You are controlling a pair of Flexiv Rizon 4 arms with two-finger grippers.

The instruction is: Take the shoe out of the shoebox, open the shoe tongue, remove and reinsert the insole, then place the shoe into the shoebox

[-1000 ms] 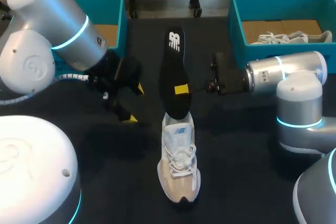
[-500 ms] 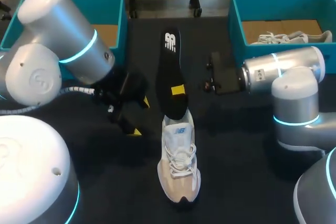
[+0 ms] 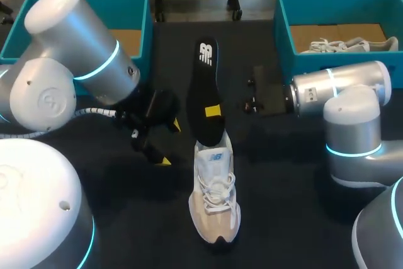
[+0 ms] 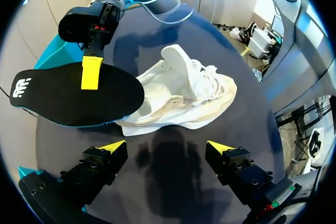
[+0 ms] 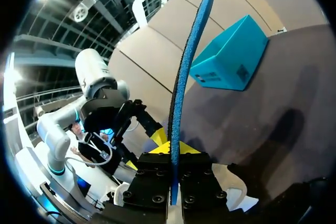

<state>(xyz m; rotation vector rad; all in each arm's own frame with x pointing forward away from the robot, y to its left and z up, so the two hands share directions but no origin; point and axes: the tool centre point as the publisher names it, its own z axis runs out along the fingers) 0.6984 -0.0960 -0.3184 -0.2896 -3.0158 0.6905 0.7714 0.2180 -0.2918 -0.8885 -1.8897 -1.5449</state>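
A white and beige shoe lies on the dark table, toe toward the front edge; in the left wrist view the shoe is just ahead of my open left gripper. A black insole with a blue underside is held above the shoe's heel end, its lower tip at the shoe opening. My right gripper is shut on the insole's middle, and the insole shows edge-on between its fingers. My left gripper hangs left of the shoe, with nothing between its fingers.
A teal shoebox stands at the back left behind my left arm. A second teal box at the back right holds another white shoe. Dark table surface lies around the shoe.
My left arm has shifted right and nearer, bringing its open gripper closer to the shoe. The right gripper and insole have drifted slightly left.
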